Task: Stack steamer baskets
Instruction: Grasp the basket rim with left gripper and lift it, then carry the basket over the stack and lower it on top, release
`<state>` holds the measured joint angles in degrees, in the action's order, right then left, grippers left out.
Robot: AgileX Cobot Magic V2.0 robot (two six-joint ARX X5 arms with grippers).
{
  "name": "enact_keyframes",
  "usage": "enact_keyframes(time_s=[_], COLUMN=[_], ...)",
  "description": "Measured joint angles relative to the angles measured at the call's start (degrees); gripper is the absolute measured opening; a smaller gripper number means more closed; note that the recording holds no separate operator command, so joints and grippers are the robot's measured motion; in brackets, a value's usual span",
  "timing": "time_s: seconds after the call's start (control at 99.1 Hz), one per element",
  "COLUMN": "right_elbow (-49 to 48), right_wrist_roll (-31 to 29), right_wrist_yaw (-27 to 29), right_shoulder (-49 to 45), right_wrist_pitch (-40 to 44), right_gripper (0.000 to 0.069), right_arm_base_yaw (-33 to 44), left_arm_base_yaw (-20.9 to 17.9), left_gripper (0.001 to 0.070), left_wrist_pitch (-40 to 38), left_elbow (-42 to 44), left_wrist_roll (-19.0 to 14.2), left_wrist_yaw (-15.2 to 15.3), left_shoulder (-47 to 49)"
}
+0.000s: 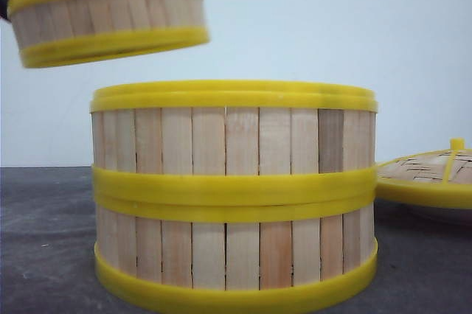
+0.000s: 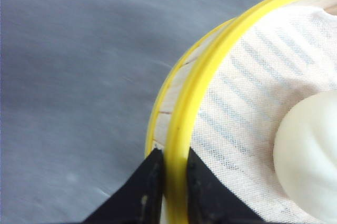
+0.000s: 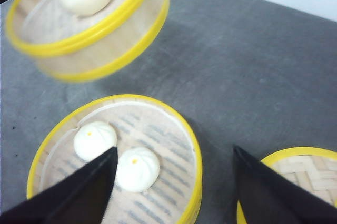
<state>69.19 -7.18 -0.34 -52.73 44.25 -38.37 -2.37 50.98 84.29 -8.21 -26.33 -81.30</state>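
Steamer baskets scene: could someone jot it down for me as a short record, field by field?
Stack: two slatted wooden steamer baskets with yellow rims, one on the other, on the grey table
Stack contents: two white buns in the top tier
Lifted basket: third matching basket, in the air, up and left of the stack, tilted
Its contents: one white bun
Left gripper: pinching the lifted basket's rim
Right gripper: open, holding nothing
Lid: woven bamboo lid, right of the stack

Steamer baskets (image 1: 233,189): pale slats, yellow rims; buns (image 3: 137,169) seemingly white.
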Motion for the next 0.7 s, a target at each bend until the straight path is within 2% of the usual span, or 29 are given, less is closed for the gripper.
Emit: enact_keyframes(time_s=[0.182, 0.474, 0.696], right_elbow=[0.0, 0.0, 0.0], right_wrist_roll=[0.28, 0.28, 0.07], right_wrist_yaw=[0.61, 1.86, 1.86], right_shoulder=[2.16, 5.2, 7.56], right_wrist_pitch=[0.26, 3.06, 4.02], right_gripper=[0.0425, 0.0425, 0.0425], right_arm_base_yaw=[0.0, 0.0, 0.0], left_arm_base_yaw=[5.49, 18.14, 25.75], left_gripper=[0.0032, 0.0032, 0.0032], left_wrist_pitch=[3.78, 6.05, 6.19], left_elbow=[0.0, 0.0, 0.0], left_wrist_roll=[1.6, 2.71, 2.73], left_wrist_yaw=[-0.87, -0.59, 4.57], left_shoulder=[4.07, 5.29, 4.52])
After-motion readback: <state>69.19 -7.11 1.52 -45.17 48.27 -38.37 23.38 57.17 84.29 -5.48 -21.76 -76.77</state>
